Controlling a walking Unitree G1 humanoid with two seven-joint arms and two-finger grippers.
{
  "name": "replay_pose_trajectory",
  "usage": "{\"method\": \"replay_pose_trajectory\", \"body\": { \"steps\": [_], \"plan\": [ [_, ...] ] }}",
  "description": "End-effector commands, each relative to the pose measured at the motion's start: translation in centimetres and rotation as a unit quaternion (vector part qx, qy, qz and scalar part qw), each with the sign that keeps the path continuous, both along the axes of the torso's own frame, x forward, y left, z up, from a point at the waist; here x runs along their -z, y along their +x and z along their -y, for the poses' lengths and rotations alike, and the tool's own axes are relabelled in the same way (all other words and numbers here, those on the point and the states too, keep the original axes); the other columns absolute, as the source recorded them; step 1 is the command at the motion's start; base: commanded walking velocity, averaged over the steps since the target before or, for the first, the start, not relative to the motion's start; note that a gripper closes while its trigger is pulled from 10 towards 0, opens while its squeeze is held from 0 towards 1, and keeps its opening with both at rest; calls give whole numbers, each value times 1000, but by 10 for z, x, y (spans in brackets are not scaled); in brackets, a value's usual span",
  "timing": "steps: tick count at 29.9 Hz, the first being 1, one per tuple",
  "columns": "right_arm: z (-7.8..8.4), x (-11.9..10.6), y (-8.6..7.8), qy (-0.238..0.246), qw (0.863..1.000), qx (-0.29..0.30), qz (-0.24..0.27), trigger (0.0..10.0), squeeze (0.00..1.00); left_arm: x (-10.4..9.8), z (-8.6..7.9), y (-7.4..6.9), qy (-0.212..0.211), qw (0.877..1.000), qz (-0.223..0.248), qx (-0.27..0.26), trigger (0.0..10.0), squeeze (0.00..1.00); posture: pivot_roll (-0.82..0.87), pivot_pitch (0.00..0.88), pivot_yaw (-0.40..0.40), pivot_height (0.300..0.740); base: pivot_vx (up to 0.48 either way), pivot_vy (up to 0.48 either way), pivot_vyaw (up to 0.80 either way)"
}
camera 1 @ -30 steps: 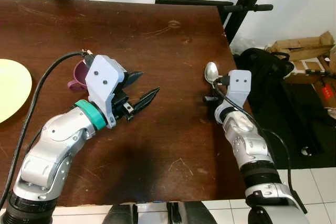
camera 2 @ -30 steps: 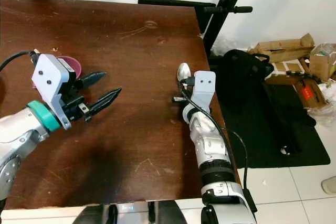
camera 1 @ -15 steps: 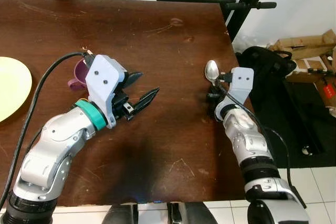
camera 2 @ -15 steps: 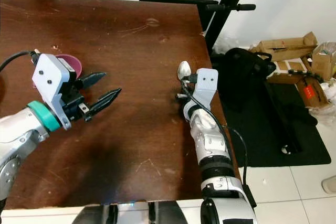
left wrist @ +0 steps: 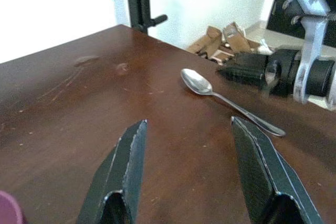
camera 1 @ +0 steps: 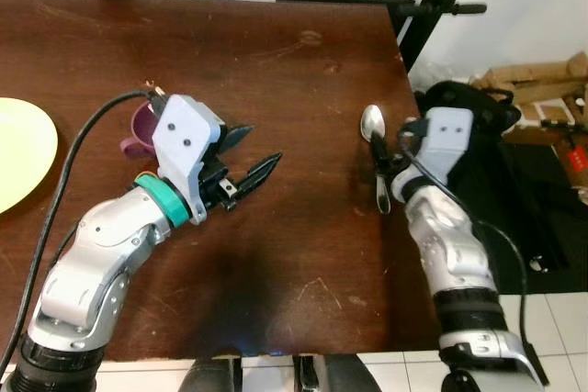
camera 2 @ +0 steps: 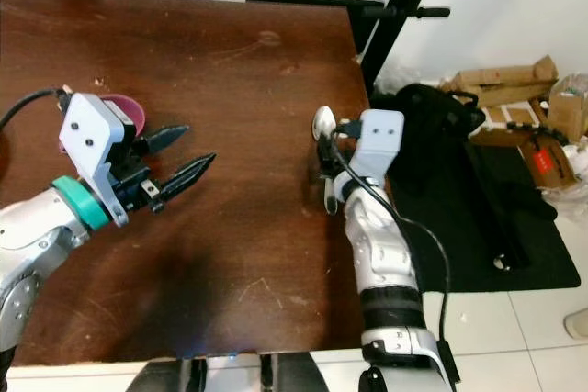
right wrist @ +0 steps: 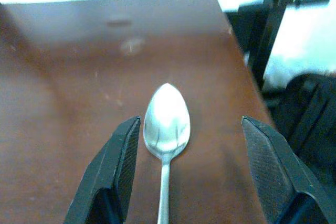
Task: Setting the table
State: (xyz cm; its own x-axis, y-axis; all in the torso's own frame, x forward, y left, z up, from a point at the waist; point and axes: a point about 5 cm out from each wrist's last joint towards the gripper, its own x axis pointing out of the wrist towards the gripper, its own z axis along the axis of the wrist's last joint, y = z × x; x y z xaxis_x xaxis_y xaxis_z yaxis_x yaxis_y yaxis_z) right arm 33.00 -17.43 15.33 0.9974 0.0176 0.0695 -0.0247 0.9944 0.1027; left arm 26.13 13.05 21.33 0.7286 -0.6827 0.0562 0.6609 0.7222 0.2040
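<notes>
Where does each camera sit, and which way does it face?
Left eye view: on the head, facing down at the brown table; both arms, left gripper, yellow plate, purple cup.
Right eye view: beside it, the same scene.
Left wrist view: along the open fingers towards the spoon and right arm.
Right wrist view: right gripper straddling the spoon.
All four share the spoon.

No readable text, labels, brands, numbers or signs anywhere.
</notes>
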Motion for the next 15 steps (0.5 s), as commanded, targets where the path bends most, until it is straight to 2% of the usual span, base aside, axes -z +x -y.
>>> {"method": "replay_pose_trajectory", "body": {
  "steps": [1, 2, 3, 4, 5, 7, 8, 9, 10, 15],
  "plan": [
    [0, -6, -16, -15, 1000, -6, 23, 10000, 0, 6, 0, 0, 5, 1000, -6, -15, 10000, 0, 103, 92, -20, 740, 0, 0, 0],
    [0, -6, -16, -15, 1000, -6, 23, 10000, 0, 6, 0, 0, 5, 1000, -6, -15, 10000, 0, 103, 92, -20, 740, 0, 0, 0],
    [-3, -10, -29, -25, 999, -9, 45, 10000, 0, 9, -5, 3, 7, 999, -4, -43, 10000, 0, 102, 87, -14, 740, 0, 0, 0],
    [-3, -10, -29, -25, 999, -9, 45, 10000, 0, 9, -5, 3, 7, 999, -4, -43, 10000, 0, 102, 87, -14, 740, 0, 0, 0],
    [-8, -11, -42, -14, 998, -12, 63, 10000, 0, 14, -9, 6, 2, 997, -9, -79, 10000, 0, 95, 81, -8, 740, 0, 0, 0],
    [-8, -11, -42, -14, 998, -12, 63, 10000, 0, 14, -9, 6, 2, 997, -9, -79, 10000, 0, 95, 81, -8, 740, 0, 0, 0],
    [-14, -12, -49, -3, 997, -10, 78, 10000, 0, 19, -13, 10, -3, 993, -11, -121, 10000, 0, 83, 70, -1, 740, 0, 0, 0],
    [-14, -12, -49, -3, 997, -10, 78, 10000, 0, 19, -13, 10, -3, 993, -11, -121, 10000, 0, 83, 70, -1, 740, 0, 0, 0],
    [-21, -15, -46, 13, 996, 1, 93, 10000, 0, 25, -17, 20, -17, 982, -9, -186, 10000, 0, 77, 47, 4, 740, 0, 0, 0],
    [-22, -20, -40, 12, 995, 5, 101, 10000, 0, 25, -20, 27, -28, 976, -5, -215, 10000, 0, 76, 38, 2, 740, 0, 0, 0]
  ]
}}
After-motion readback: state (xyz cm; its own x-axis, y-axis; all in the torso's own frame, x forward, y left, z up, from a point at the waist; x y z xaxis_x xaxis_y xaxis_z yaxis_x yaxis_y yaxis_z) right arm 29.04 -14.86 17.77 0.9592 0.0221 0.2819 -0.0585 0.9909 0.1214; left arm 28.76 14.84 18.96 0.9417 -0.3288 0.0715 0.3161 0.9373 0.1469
